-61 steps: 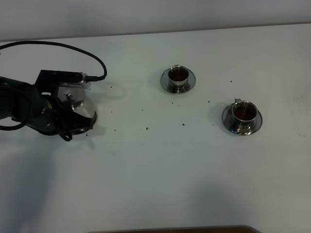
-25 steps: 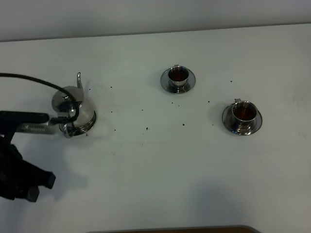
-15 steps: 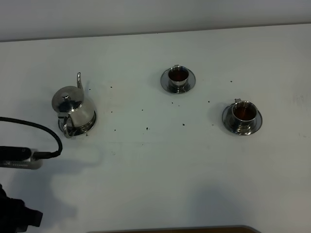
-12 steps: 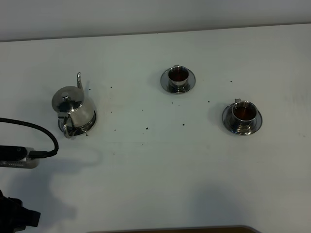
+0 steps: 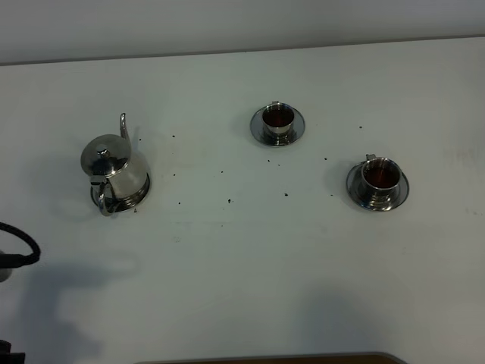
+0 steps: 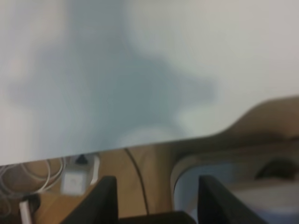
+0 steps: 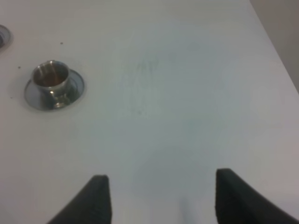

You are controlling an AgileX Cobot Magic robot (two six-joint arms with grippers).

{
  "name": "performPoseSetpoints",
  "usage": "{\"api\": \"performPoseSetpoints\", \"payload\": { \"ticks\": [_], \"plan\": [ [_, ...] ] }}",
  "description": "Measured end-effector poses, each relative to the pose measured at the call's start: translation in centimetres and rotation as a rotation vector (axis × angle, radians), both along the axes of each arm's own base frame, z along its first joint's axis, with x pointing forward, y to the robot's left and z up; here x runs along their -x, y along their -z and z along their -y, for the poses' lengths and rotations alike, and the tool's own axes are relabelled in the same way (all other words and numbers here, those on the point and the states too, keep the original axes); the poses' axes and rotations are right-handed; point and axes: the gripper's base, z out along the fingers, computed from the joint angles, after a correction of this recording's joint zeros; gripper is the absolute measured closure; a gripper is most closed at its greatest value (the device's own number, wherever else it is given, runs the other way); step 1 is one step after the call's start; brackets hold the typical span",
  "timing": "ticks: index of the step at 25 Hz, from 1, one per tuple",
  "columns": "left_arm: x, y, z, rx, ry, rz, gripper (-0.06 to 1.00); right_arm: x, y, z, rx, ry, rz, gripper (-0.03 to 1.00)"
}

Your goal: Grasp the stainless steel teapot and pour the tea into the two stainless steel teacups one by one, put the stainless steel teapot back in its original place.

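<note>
The stainless steel teapot stands upright on its round coaster, the original place, at the left of the table, with nothing holding it. Both stainless steel teacups hold dark tea on their saucers: one at the back middle, one further right. My left gripper is open and empty, over the table's front edge and far from the pot. The right gripper is open and empty above bare table, with the right teacup some way off from it.
Small dark specks dot the white table between pot and cups. A loop of black cable shows at the left edge. Below the table edge lie cables and a white adapter. A saucer's rim peeks in.
My left arm has let go of the teapot and pulled back toward the front left, almost out of the high view. The teapot stays upright on its coaster. The cups have not moved.
</note>
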Motion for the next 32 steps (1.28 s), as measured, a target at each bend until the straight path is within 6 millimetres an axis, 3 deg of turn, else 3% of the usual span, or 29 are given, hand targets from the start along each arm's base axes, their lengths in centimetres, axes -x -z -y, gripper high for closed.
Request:
{"api": "performPoseSetpoints", "payload": {
  "ticks": [32],
  "plan": [
    [7.4, -1.4, -1.1, 0.061, -0.136, 0.582, 0.49, 0.0, 0.0, 0.0, 0.001, -0.001, 0.000, 0.48]
  ]
}}
